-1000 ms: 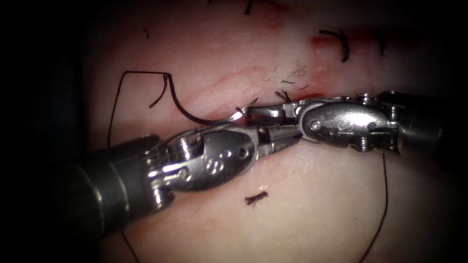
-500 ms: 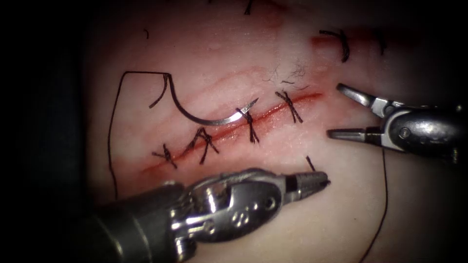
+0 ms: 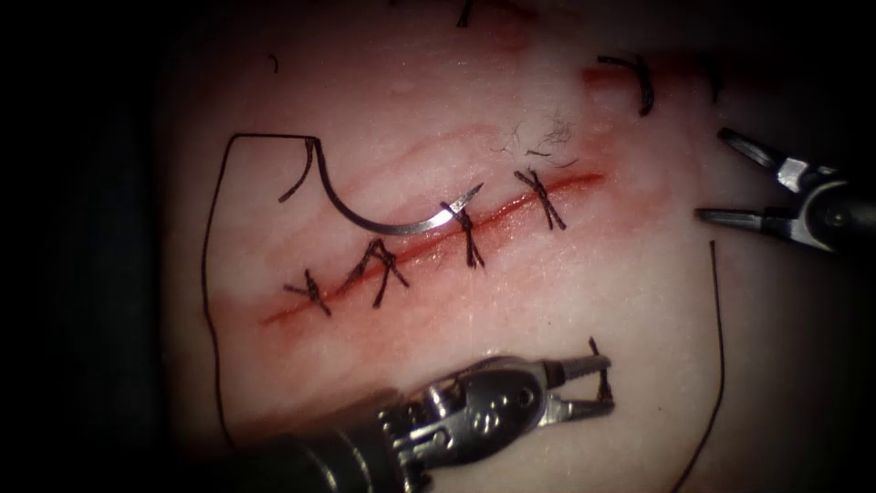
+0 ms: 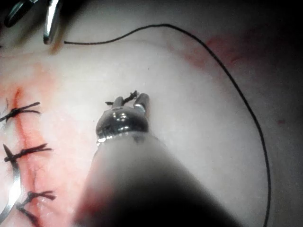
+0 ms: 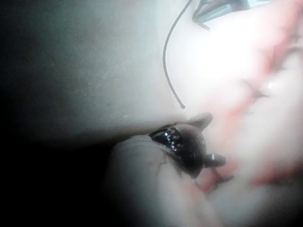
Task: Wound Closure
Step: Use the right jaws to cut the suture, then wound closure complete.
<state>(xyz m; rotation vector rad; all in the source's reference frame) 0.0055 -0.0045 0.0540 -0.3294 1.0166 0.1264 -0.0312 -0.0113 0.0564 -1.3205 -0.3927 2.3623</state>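
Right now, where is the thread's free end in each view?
Endoscope: the thread's free end lies right of the cut, below the right tool.
Left wrist: it stops beside the right tool.
Right wrist: it ends on bare tissue, apart from the cut.
Shared landmark: the stitched cut.
Neither tool holds it; the needle lies on the tissue.

The tissue (image 3: 566,301) is pale pork belly with a slanting red cut (image 3: 429,242) crossed by four knotted dark stitches (image 3: 470,236). The curved needle (image 3: 401,222) lies free on the tissue just above the cut, held by neither tool, its bright tip beside a stitch. Black thread (image 3: 212,274) runs from its blunt end in a squared loop down the left side. A second strand (image 3: 720,365) curves down the tissue right of the cut, its end free. A short cut end of thread (image 3: 599,370) sits between the left tool's jaws.
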